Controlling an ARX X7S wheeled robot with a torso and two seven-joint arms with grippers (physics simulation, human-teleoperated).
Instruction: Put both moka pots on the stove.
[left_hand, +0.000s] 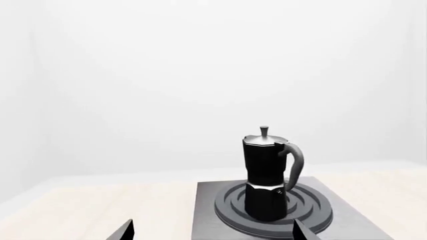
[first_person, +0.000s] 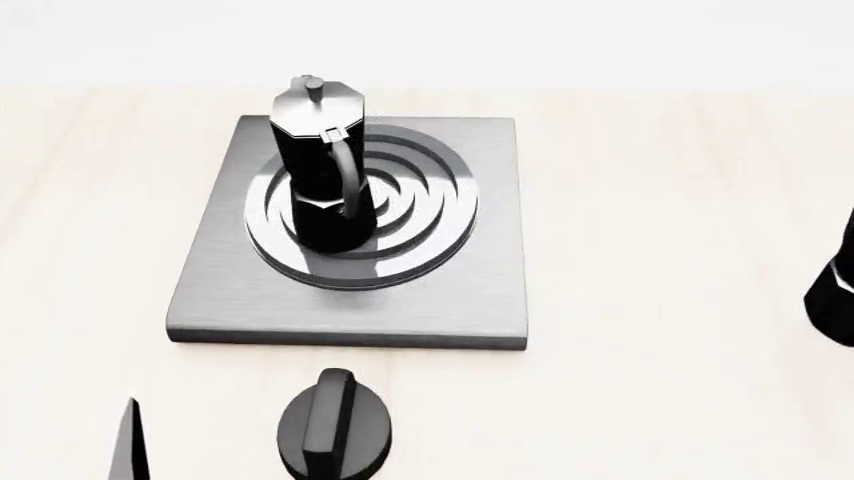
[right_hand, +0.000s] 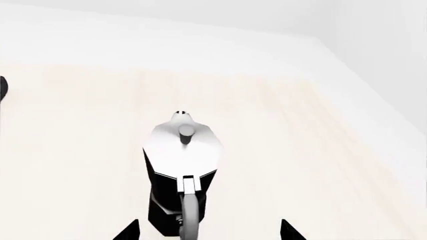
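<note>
- First moka pot (first_person: 320, 170) upright on stove (first_person: 227, 290) rings, handle toward table's near edge.
- Second moka pot (right_hand: 181, 175) upright on table (first_person: 667, 200), near right edge.
- Left gripper (left_hand: 213, 231) and right gripper (right_hand: 208, 230): fingers spread wide, holding nothing.

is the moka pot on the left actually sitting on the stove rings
Touching. The head view shows the moka pot standing upright on the rings of the stove, off centre; the left wrist view shows its base on them.

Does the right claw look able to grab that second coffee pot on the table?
Probably yes. The right claw hangs open just above the second moka pot, its handle facing it, with nothing between them on the table.
</note>
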